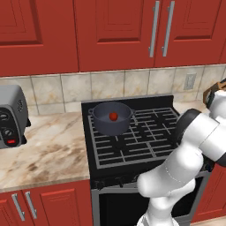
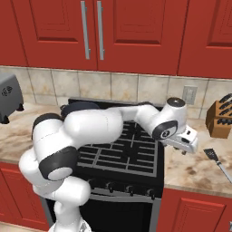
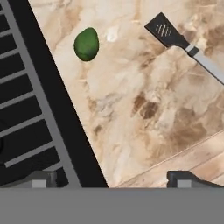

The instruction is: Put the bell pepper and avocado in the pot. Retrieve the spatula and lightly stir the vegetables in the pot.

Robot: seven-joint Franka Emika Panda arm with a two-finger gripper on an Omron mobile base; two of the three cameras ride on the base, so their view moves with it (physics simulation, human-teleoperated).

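Observation:
The dark grey-blue pot (image 1: pixel 111 118) stands on the stove's back left burner, and the small red bell pepper (image 1: pixel 113 116) lies inside it. The green avocado (image 3: pixel 86 44) rests on the marble counter just right of the stove edge. A black slotted spatula (image 3: pixel 175 37) with a silver handle lies on the same counter; its head also appears near the right edge of the right base view (image 2: pixel 211 155). My gripper (image 2: pixel 185 149) hovers over this counter, right of the stove. Its fingers (image 3: pixel 41 179) stand wide apart, open, with nothing between them (image 3: pixel 111 179).
The black stove grate (image 1: pixel 141 137) lies left of the hand. A wooden knife block (image 2: pixel 220 118) stands at the back right of the counter, and a toaster (image 1: pixel 11 117) sits on the left counter. Red cabinets hang overhead.

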